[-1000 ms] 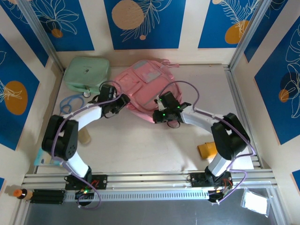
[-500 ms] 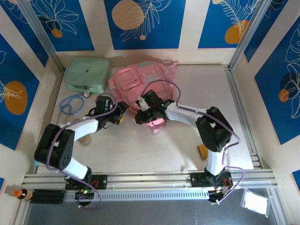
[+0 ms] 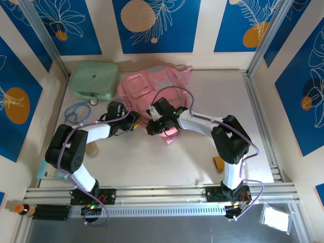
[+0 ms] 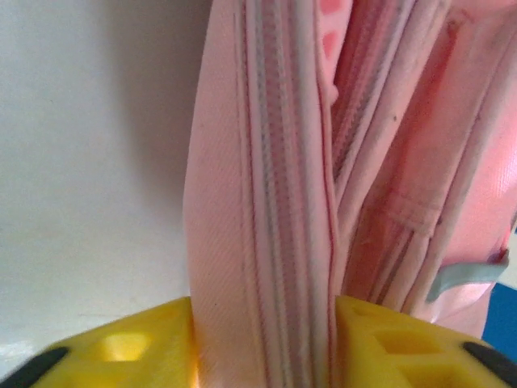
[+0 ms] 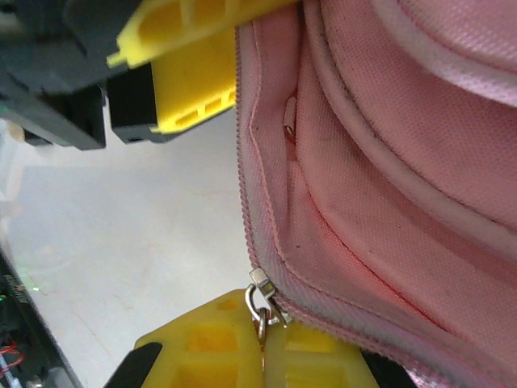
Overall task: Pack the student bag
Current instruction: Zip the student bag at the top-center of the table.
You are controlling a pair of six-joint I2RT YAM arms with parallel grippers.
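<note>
Centrally at the back of the pale tabletop (image 3: 152, 162) lies the large soft pink fabric backpack (image 3: 147, 85), its far side near the rear wall and its left side just beside a mint-green rectangular soft case (image 3: 93, 80). Both arms reach to the backpack's near edge. The left gripper (image 3: 132, 121) pinches a fold of the zippered rim: in the left wrist view the pink strip with its grey zipper tape runs up between the two yellow fingers (image 4: 121, 352) and touches both. The right gripper (image 3: 151, 126) has its own yellow fingers pressed together on the small silver metal zipper pull (image 5: 258, 295) at the edge of a gaping zipped opening. A loop of blue cord (image 3: 76, 109) lies on the table left of the left arm, and a small orange object (image 3: 218, 163) lies near the right arm's base.
</note>
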